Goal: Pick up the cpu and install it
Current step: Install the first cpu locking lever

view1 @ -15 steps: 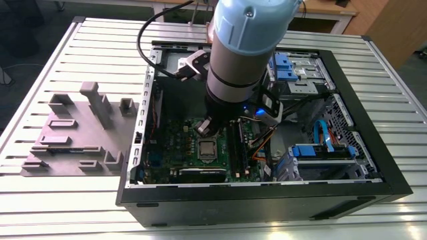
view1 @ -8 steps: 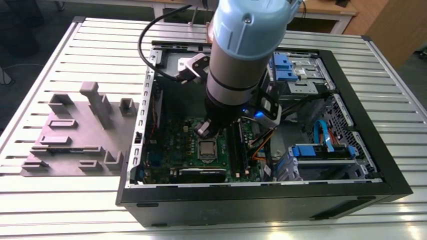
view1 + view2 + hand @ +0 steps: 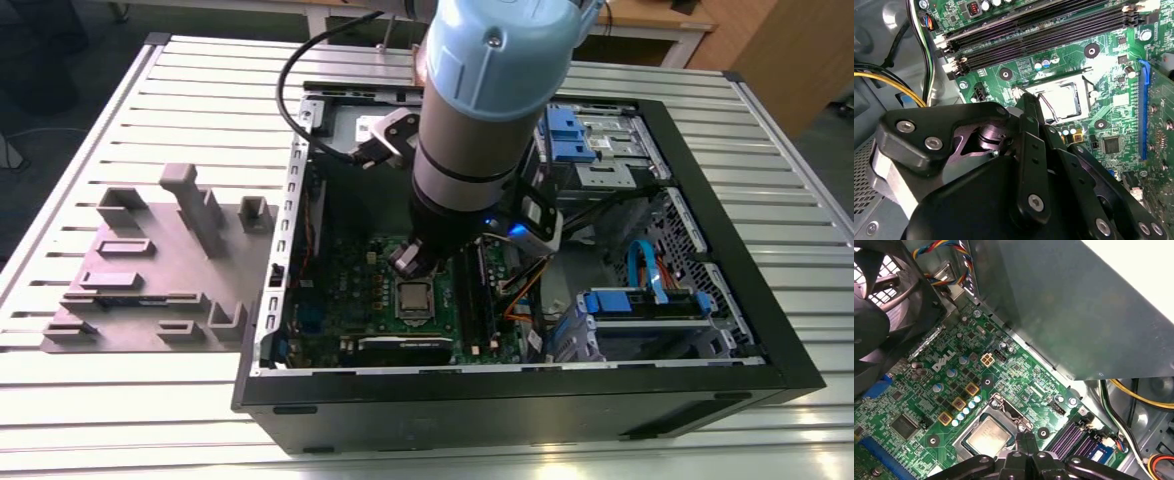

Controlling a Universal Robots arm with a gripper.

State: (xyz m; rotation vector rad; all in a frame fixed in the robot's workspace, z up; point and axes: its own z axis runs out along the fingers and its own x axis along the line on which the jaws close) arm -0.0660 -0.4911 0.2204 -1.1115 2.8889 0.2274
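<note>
Silver-topped, the cpu sits in its socket frame just below our gripper, whose fingers are pressed together and hold nothing above the motherboard.

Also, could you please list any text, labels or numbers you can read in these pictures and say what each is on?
On the motherboard: a white maker's logo, not quoted here; its fine white component lettering is too small to read.
On the cpu: any markings on its metal top are too faint to read.
</note>
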